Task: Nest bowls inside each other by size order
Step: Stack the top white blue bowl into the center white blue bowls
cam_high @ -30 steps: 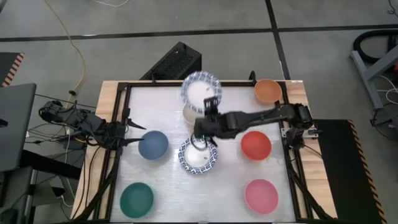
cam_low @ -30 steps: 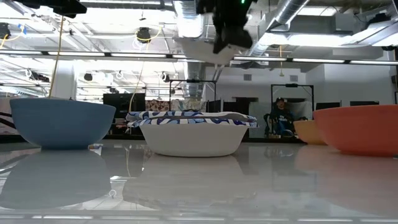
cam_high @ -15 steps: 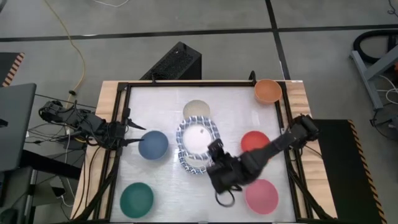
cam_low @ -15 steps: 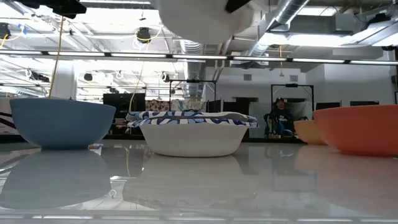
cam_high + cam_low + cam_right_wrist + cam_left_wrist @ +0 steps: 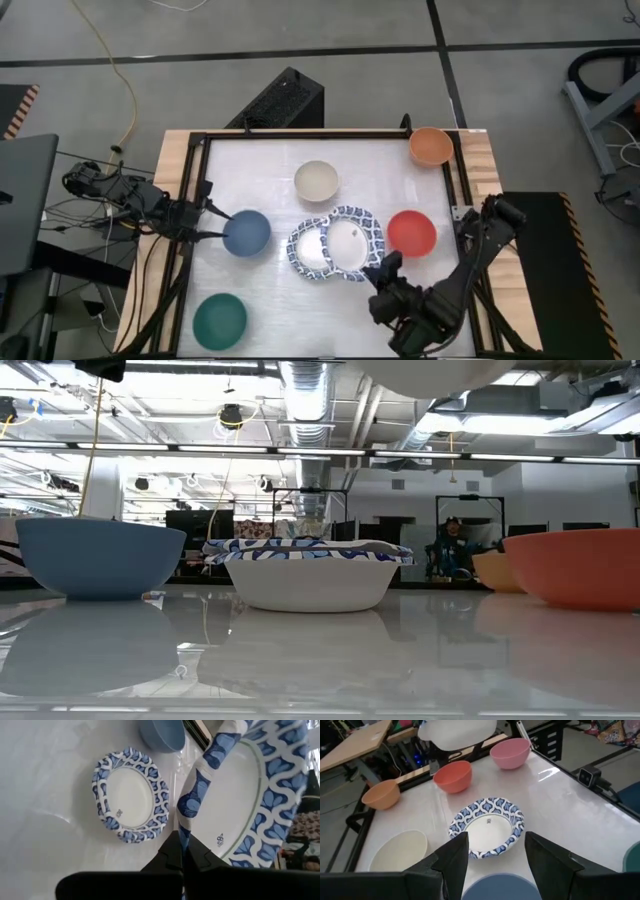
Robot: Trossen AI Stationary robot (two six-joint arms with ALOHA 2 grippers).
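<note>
My right gripper is shut on a shallow blue-and-white bowl and holds it in the air. The bowl partly overlaps a second blue-and-white bowl that rests on the table's middle. In the low view the held bowl's white underside shows high up. On the table stand the cream, orange, red, slate-blue and dark green bowls. The pink bowl shows in the left wrist view. My left gripper waits open at the left edge, beside the slate-blue bowl. My right gripper pinches the patterned rim of the bowl between its two fingers, on the bowl's near right side. The fingers come slanting down from the table's near right. The bowl is lifted clear, its opening up, and reaches out from the fingers toward the far left.
A black frame runs around the white table top. The right arm lies over the near right corner and covers the pink bowl in the high view. Bare table shows between the dark green bowl and the arm.
My right gripper has swept from the table's far middle toward the near right, turning its wrist on the way. The blue-and-white bowl has gone with it, from above the cream bowl to above the resting patterned bowl. The cream bowl now lies uncovered.
</note>
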